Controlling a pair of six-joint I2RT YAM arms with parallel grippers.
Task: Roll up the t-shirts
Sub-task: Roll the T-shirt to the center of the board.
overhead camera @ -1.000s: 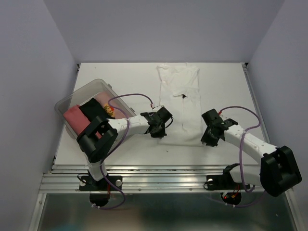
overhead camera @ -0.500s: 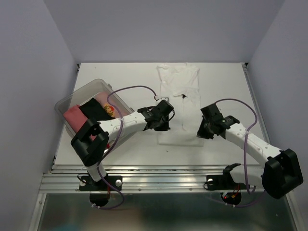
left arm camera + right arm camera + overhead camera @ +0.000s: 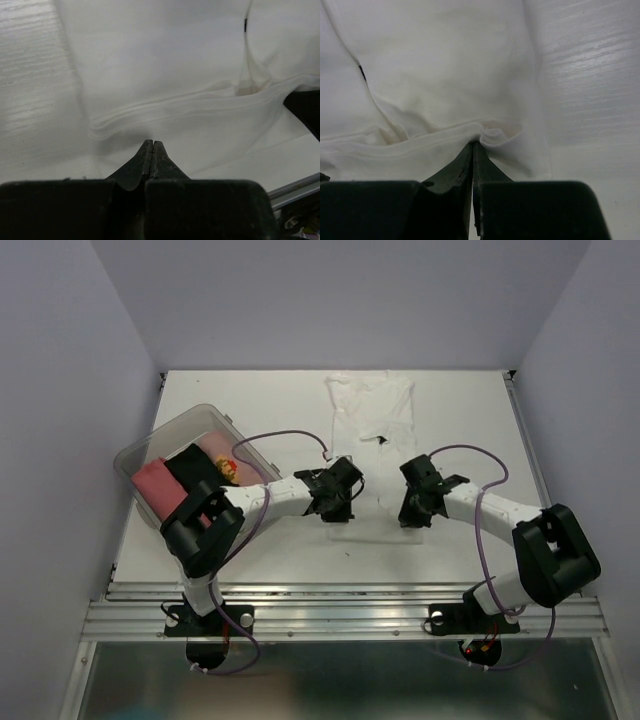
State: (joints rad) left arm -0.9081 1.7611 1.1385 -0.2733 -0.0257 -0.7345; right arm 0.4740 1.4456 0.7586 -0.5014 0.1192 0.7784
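Top view: white t-shirt [image 3: 370, 410] lay flat on the desk [image 3: 470, 420], right of centre, running from the far edge toward the arms. Its near end was turned over into a low fold. The dark neck label [image 3: 362, 72] showed beyond that fold.

Left end effector [image 3: 335, 498] sat at the left part of the fold. Wrist view: fingers pressed together with no gap, tips on the cloth just short of the fold ridge. Could not tell whether any fabric was caught between them.

Right end effector [image 3: 415, 505] sat at the right part of the fold. Fingers were closed, with a pucker of the white cloth gathered right at the tips, so clamped on the shirt.

Clear plastic tub [image 3: 130, 455] stood at the desk's left side, angled. Contents, packed side by side: salmon-pink shirt [image 3: 155, 485] nearest the left, black shirt [image 3: 190, 468] in the middle, red/yellow-print shirt [image 3: 228, 470] at the right.
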